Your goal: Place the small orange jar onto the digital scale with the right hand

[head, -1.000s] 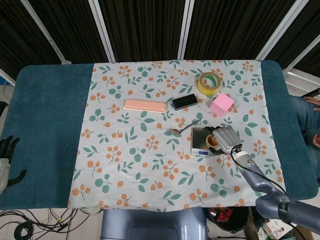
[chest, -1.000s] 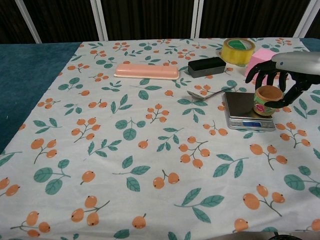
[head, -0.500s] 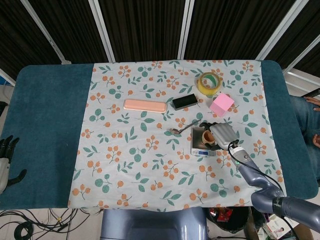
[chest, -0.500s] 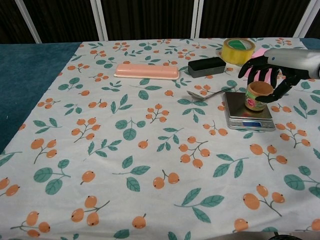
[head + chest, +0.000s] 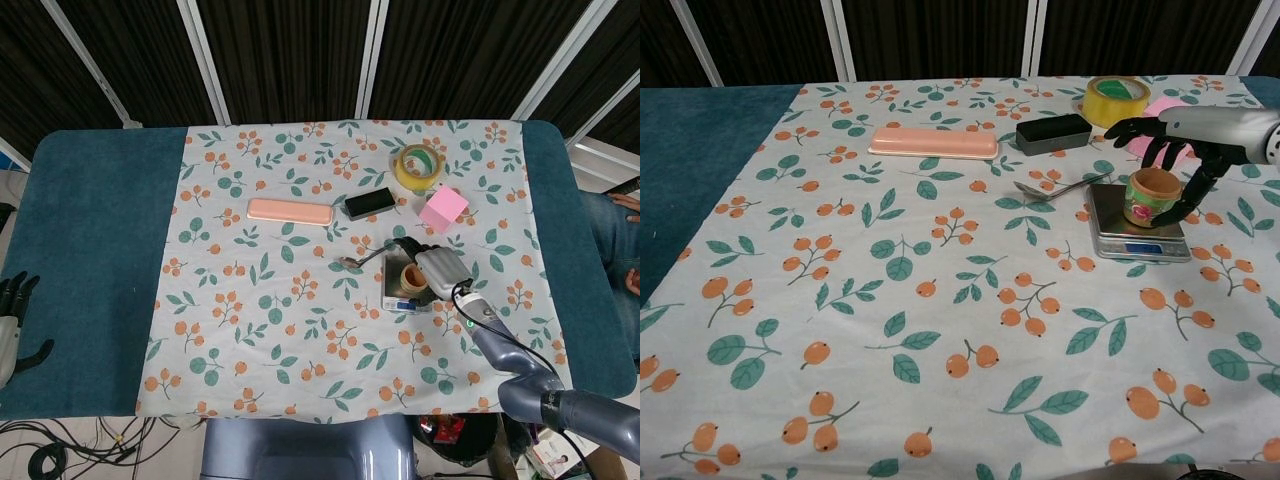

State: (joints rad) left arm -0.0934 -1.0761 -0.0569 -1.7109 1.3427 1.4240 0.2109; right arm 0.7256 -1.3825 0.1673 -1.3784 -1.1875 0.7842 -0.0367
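Orange jar [image 5: 1151, 196] sits by our right robot hand [image 5: 1180, 150], fingers open beside it, on the digital scale [image 5: 1136, 231] at the bench's [image 5: 100, 220] 4 o'clock. Our left robot hand [image 5: 12, 320], fingers apart, holds nothing at 8 o'clock.

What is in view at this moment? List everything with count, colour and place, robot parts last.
small orange jar: one, orange with a floral band, on the digital scale platform.
digital scale: one, silver, right of centre.
spoon: one, metal, just left of the scale.
black box: one, black, behind the spoon.
pink case: one, salmon pink, far centre.
tape roll: one, yellow, far right.
pink block: one, pink, beside the tape.
tablecloth: one, white with orange-berry print.
right hand: fingers open beside the jar.
left hand: dark, at the table's left edge.
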